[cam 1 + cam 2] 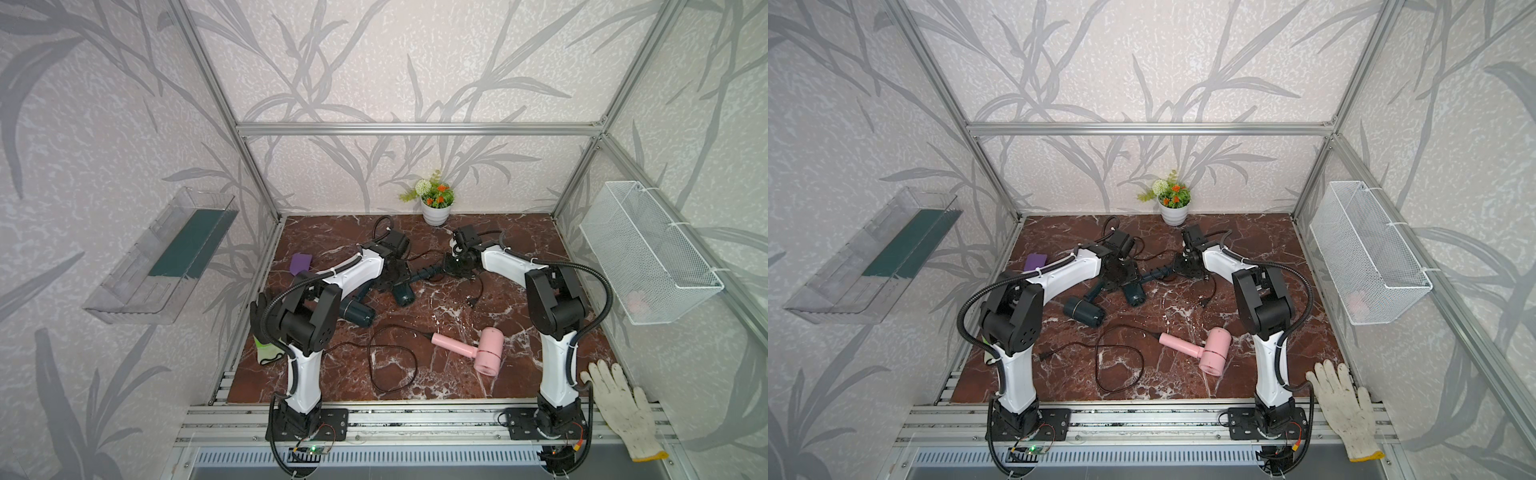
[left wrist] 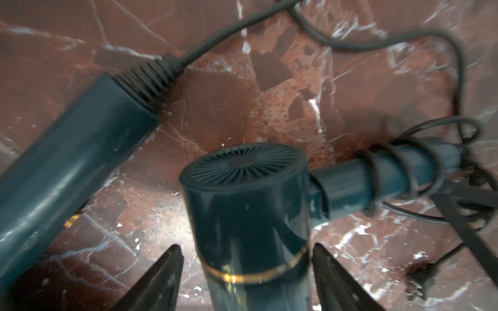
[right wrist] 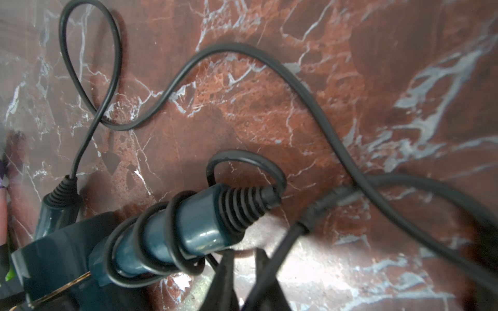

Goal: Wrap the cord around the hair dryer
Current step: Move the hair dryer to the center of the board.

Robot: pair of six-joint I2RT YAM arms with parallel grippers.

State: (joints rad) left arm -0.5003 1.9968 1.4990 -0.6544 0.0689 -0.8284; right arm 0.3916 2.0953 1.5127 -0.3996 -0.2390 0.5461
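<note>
While left tool (image 2: 246, 247) gapes astride dryer (image 2: 242, 188), whether right tool (image 3: 244, 253) grips cord (image 3: 283, 251) is unclear.

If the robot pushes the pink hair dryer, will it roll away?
Probably not: the pink hair dryer lies with its handle sideways, which should stop rolling. Its smooth shell might slide on the glossy table. The loose cord would likely trail floppily.

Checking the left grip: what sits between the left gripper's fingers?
The barrel of the teal dryer whose handle carries coiled cord. The fingers stand open on either side of it. The left wrist view shows this.
</note>
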